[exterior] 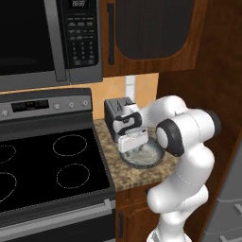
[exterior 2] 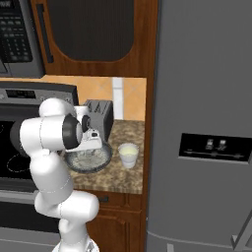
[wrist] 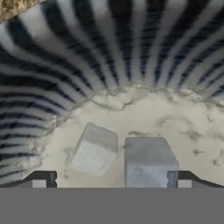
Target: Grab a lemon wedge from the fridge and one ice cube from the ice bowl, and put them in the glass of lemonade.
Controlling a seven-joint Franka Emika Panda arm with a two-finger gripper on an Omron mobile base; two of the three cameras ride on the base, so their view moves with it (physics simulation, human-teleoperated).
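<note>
gripper (wrist: 111, 181): jaws spread wide, holding nothing, lowered into the ice bowl (exterior 2: 88, 160) | two pale ice cubes (wrist: 94, 151) lie just ahead of the fingertips, on the bowl's grainy floor | toaster (exterior 2: 100, 116) just behind the bowl | glass of lemonade (exterior 2: 128, 155) on the table (exterior 2: 125, 179) beside the bowl, toward the fridge (exterior 2: 202, 123) | stove (exterior: 47, 165) on the opposite side

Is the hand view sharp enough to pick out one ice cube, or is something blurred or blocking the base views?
Hand view: soft and blocky, yet two ice cubes stand apart on the bowl floor, no glare. Left base view: the arm's elbow hides part of the bowl. Right base view: evenly lit, the glass is clear beside the bowl.
</note>
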